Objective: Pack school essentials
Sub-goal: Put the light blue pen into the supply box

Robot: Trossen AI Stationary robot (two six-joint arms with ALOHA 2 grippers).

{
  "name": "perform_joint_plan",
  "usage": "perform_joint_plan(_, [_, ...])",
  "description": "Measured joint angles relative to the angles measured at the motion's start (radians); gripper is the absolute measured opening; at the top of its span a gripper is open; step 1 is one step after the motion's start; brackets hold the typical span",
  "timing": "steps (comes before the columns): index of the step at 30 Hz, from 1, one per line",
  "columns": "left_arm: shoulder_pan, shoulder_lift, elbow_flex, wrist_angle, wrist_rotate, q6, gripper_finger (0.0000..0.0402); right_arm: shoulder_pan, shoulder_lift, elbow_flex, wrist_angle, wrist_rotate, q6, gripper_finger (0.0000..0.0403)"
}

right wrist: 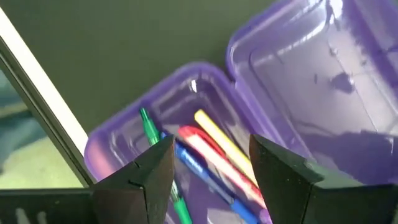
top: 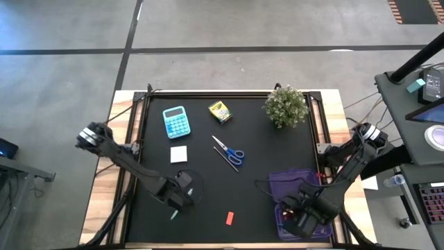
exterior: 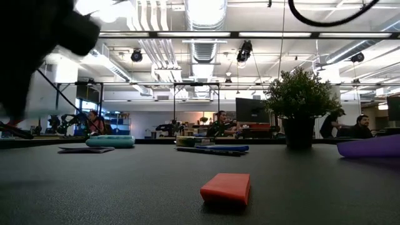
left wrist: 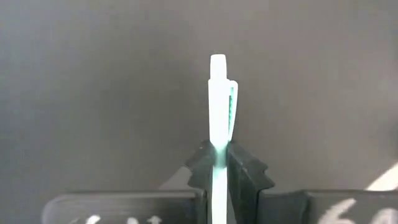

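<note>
My left gripper (top: 182, 199) is over the mat's near left part, shut on a pale teal pen (left wrist: 217, 93). Its end (top: 174, 215) pokes out past the fingers. My right gripper (right wrist: 211, 168) hangs open over the open purple case (top: 295, 191) at the near right, touching nothing. In the case (right wrist: 205, 93) lie green, blue, red and yellow pens (right wrist: 211, 146). An orange eraser (top: 229, 219) lies flat near the front edge. Blue-handled scissors (top: 229, 150) with a thin pen beside them, a white note pad (top: 179, 154) and a yellow crayon box (top: 220, 111) lie farther back. My left gripper pinches the teal pen's barrel (left wrist: 217, 152) between its two fingertips (left wrist: 200, 168), just below the clip. The fingers come steeply from above. The pen runs on past the fingertips, clip end (left wrist: 219, 65) foremost. Whether that end touches the mat I cannot tell.
A blue calculator (top: 175, 121) lies at the far left of the mat. A bushy potted plant (top: 286, 105) stands at the far right. The case's raised lid (right wrist: 311, 68) sits beside its tray. Bare mat lies between the eraser (exterior: 226, 187) and the case.
</note>
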Motion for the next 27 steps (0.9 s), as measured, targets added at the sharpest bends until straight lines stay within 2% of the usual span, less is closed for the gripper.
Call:
perform_joint_plan(4, [0.035,-0.108,0.0,0.041,-0.124,0.087,0.0011,-0.013,-0.025,0.014,0.002,0.118,-0.001,0.0194])
perform_joint_plan(10, [0.109,-0.236,0.0,0.183,-0.305,0.268,0.001,-0.072,-0.042,0.063,0.011,0.512,0.002,0.0194])
perform_joint_plan(14, [0.167,-0.293,0.001,0.335,-0.387,0.446,0.001,-0.148,-0.047,0.108,0.039,0.666,-0.02,0.0194])
perform_joint_plan(18, [0.226,-0.32,0.001,0.519,-0.406,0.658,0.001,-0.246,-0.048,0.151,0.119,0.678,-0.138,0.0194])
perform_joint_plan(22, [0.279,-0.334,0.001,0.672,-0.406,0.793,0.001,-0.34,-0.049,0.184,0.293,0.663,-0.355,0.0194])
perform_joint_plan(27, [0.317,-0.369,0.001,0.772,-0.406,0.879,0.001,-0.441,-0.064,0.242,0.498,0.523,-0.653,0.0194])
